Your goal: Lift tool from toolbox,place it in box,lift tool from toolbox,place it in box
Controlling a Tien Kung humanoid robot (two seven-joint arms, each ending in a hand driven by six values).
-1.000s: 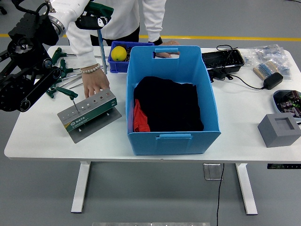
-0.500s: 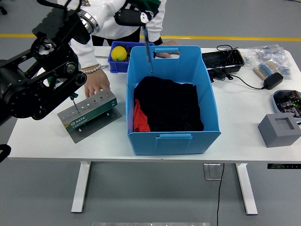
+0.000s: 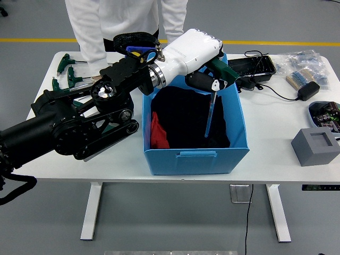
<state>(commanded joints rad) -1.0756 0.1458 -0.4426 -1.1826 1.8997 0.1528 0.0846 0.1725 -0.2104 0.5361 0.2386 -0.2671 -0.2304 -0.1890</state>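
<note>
The left arm (image 3: pixel 90 125) reaches in from the picture's left and stretches diagonally across the white table (image 3: pixel 276 143), covering most of the table's left half and hiding the toolbox, so any label on it cannot be read. Its white-cased left hand (image 3: pixel 204 74) hangs over the open top of the blue box (image 3: pixel 234 154), with the fingers curled around the green handle of the tool (image 3: pixel 211 109). The tool is a T-handle driver: a dark green grip with a slim bluish-grey shaft that points almost straight down into the box, its tip low inside, above the black cloth (image 3: pixel 186 122) that fills the box floor. A red item (image 3: pixel 155 133) lies against the box's left wall. The box walls stand clear around the shaft, with open room to the right wall and the near wall. More green-handled tools (image 3: pixel 68 74) lie near the table's far left corner. A person in white (image 3: pixel 114 21) stands at the far side. To the right of the box the table is open up to a black tray (image 3: pixel 254 66), a black adapter (image 3: pixel 308 91) with its cable, and a grey block (image 3: pixel 314 146) near the right edge.
</note>
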